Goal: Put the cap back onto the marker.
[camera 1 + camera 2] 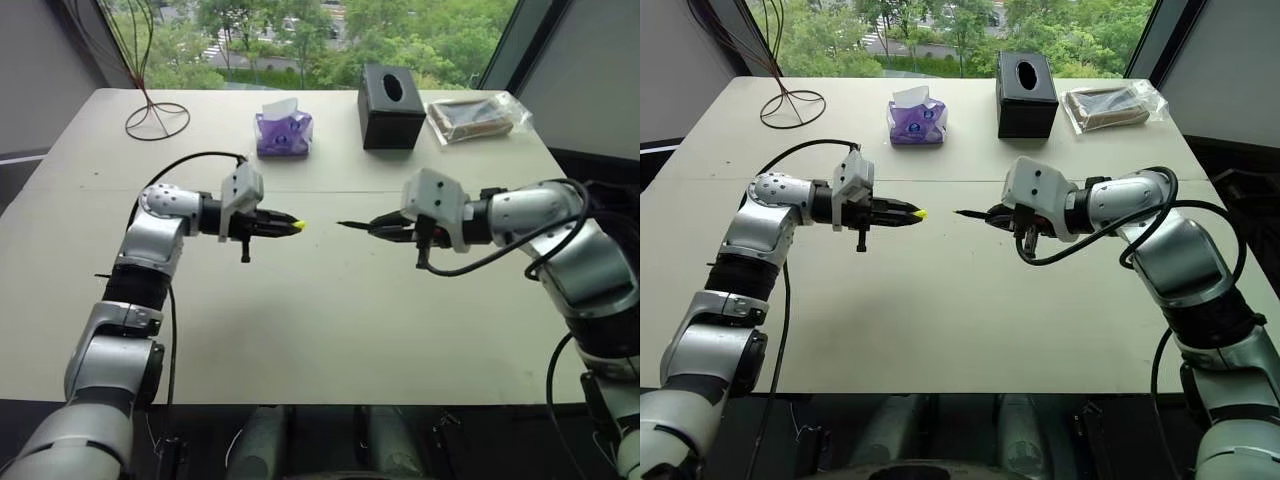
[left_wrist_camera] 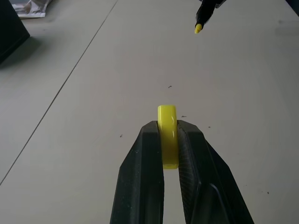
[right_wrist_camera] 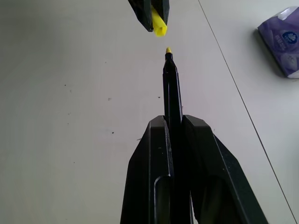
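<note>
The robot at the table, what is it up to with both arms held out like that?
It is about to recap a marker. The left pincer is shut on the small yellow cap, and the right pincer is shut on the black marker, whose yellow tip points toward the cap. Both are held above the table, facing each other with a gap between them, so the cap is not on yet. A purple tissue pack and a black tissue box sit at the far side.
</note>
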You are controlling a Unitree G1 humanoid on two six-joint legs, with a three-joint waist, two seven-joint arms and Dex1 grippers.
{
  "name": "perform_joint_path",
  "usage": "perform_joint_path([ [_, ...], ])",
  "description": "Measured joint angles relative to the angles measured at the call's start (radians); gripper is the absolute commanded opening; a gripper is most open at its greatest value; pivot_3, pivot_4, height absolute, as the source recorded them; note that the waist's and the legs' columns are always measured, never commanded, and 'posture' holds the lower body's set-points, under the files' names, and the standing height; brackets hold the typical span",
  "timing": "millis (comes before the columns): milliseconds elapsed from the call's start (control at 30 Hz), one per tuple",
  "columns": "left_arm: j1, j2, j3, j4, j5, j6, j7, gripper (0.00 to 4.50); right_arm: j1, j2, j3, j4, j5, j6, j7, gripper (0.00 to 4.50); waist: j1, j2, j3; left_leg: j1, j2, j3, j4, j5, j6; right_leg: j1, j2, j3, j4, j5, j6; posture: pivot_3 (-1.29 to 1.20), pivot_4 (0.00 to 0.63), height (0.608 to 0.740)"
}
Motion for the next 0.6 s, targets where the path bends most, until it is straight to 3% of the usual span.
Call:
perform_joint_path([
  [600, -0.010, -0.047, -0.014, -0.049, -0.054, 0.048, 0.007, 0.04, 0.001, 0.020, 0.008, 0.007, -0.005, -0.015, -0.001, 0.00, 0.001, 0.000, 0.000, 0.000, 0.000, 0.000, 0.000, 0.000, 0.000, 0.000, 0.000, 0.000, 0.000, 0.000, 0.000, 0.00, 0.150, 0.740],
])
